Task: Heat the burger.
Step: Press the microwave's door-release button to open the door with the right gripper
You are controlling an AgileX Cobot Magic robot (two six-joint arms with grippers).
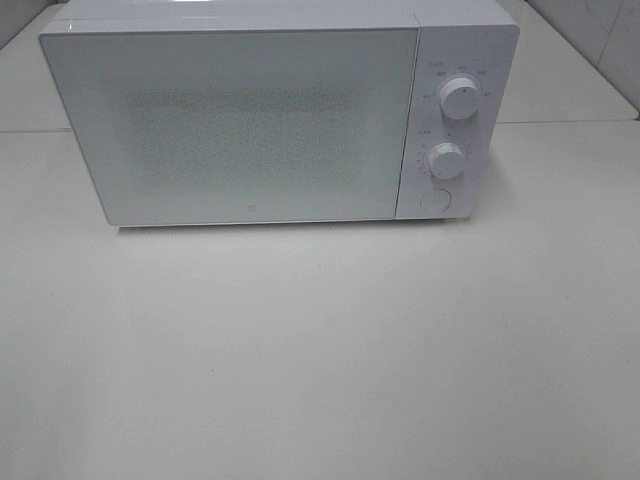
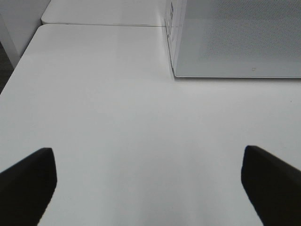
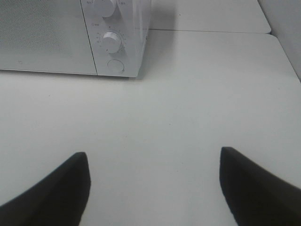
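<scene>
On the left, we saw the left hand (image 2: 150, 188) spread wide w/ nothing in it, over the table (image 2: 117, 117). In the middle stood the white microwave (image 1: 240, 120), door shut, knobs (image 1: 461, 98) on its right side. The right hand (image 3: 155, 188) was also open & empty, in front of that knob end. We couldn't see the burger in any view, so couldn't place it vs either hand.

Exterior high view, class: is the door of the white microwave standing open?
No: the frosted door of the white box-shaped microwave sits flush with its knob panel, fully closed.
</scene>
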